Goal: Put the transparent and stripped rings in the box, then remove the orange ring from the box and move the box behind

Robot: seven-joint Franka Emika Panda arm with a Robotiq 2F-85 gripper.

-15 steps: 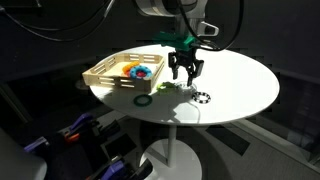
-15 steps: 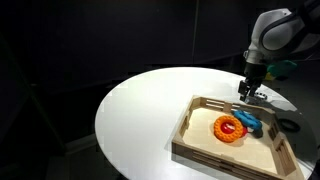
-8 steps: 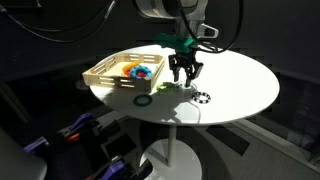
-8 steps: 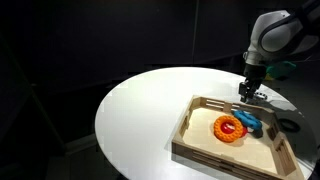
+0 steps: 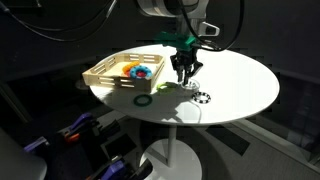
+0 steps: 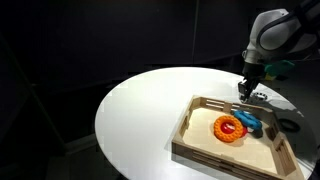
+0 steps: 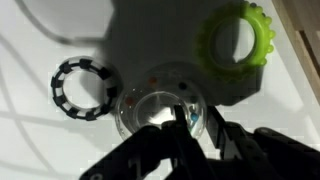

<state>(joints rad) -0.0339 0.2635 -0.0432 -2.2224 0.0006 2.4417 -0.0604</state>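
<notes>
Dark room, unlit background; round white table [image 5: 240, 85] on a pedestal, seen in both exterior views.

Item 1. Robot arm [image 6: 272, 30], lowered over the table just beside the box.

Item 2. Wooden box [image 6: 195, 128], shallow and open-topped, set on the table. Contents: orange ring [image 6: 229, 128], lying flat, with a blue object [image 6: 251, 122] touching it. Neither the transparent nor the striped ring is held in it yet.

Item 3. Gripper [image 5: 185, 72]. Half a second ago the fingers were seen spread; they are now drawn together. In the wrist view one finger [image 7: 190, 122] is placed inside the transparent ring [image 7: 150, 108] and the other outside, so the rim is judged to be pinched between them. The grasp is therefore taken as made, and lifting and carrying to the box remain to be done.

Item 4. Loose rings on the table, outside the box: striped ring [image 7: 83, 88], black and white, near the transparent ring but apart from it; green ring [image 7: 238, 40], toothed, also near; dark ring [image 5: 144, 99], noted by the table edge.
</notes>
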